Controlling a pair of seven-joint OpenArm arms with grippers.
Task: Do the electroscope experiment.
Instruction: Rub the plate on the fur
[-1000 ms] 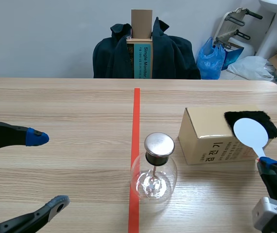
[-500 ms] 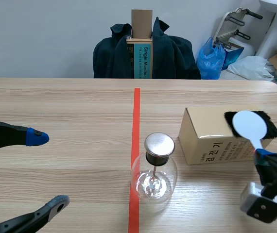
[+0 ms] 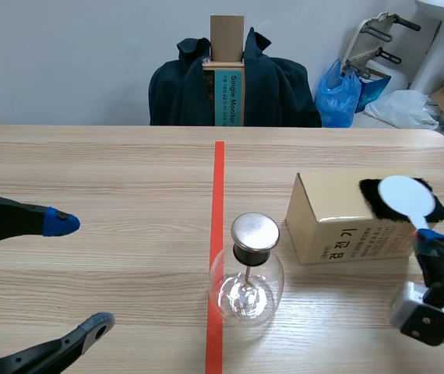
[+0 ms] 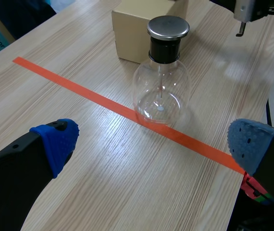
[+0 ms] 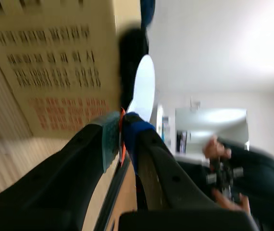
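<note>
The electroscope [image 3: 247,269] is a clear glass flask with a black neck and a flat metal cap, standing on the orange-red tape line; the left wrist view shows the electroscope [image 4: 161,77] ahead of my open left gripper [image 4: 151,144]. My right gripper [image 3: 431,238] is shut on the stem of a white round paddle [image 3: 403,198], whose disc rests against black fur [image 3: 437,204] on a cardboard box [image 3: 339,214]. In the right wrist view the paddle [image 5: 143,89] rises from between the right gripper [image 5: 121,131] fingers, next to the box [image 5: 50,67].
A chair draped with a dark jacket [image 3: 234,82] and holding a cardboard piece stands behind the table's far edge. Bags and boxes [image 3: 409,93] lie on the floor at the back right. My left gripper [image 3: 70,276] fingers spread wide at the near left.
My right gripper has carried the paddle a little up and to the right, so its disc now lies over the black fur. The left arm has barely moved.
</note>
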